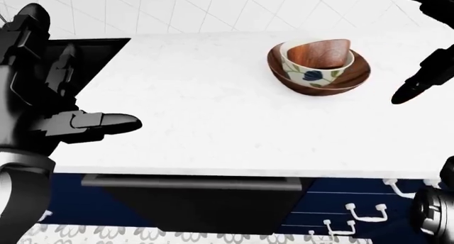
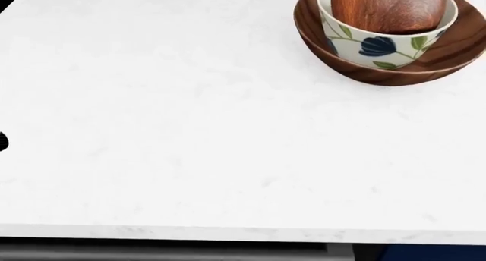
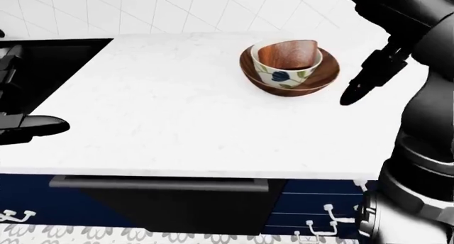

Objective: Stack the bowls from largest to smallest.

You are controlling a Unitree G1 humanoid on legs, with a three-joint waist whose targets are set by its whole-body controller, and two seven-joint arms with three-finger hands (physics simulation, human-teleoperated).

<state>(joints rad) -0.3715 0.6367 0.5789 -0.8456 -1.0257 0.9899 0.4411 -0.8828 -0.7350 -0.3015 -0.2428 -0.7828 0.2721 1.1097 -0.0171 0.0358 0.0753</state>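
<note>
White stone-look counter (image 2: 190, 130), faintly veined, smooth and matte, running to a pale tiled wall (image 1: 213, 10) at the top of the eye views; dark cabinet fronts (image 1: 191, 201) below its near edge.

Nearest, at the left of the left-eye view, the left hand (image 1: 67, 116): black, blocky, fingers spread wide and holding nothing. At the right of the right-eye view, the right hand (image 3: 369, 79), hanging just beside the stack, fingers extended and empty, well clear of any rim.

Farther up the counter, toward the right: large wooden bowl (image 2: 448, 59), wide and shallow, glossy brown grain. Nested in it, a ceramic bowl (image 2: 372, 42), white-glazed with blue flowers and green leaves, steep-walled. Inside that, a small wooden bowl (image 2: 387, 10), tilted, leaning on the ceramic rim rather than seated flat.

Probably light and stiff, the wooden pieces; the ceramic heavier, slick, chippable. Best hold likely a pinch on the small bowl's raised rim to level it.
</note>
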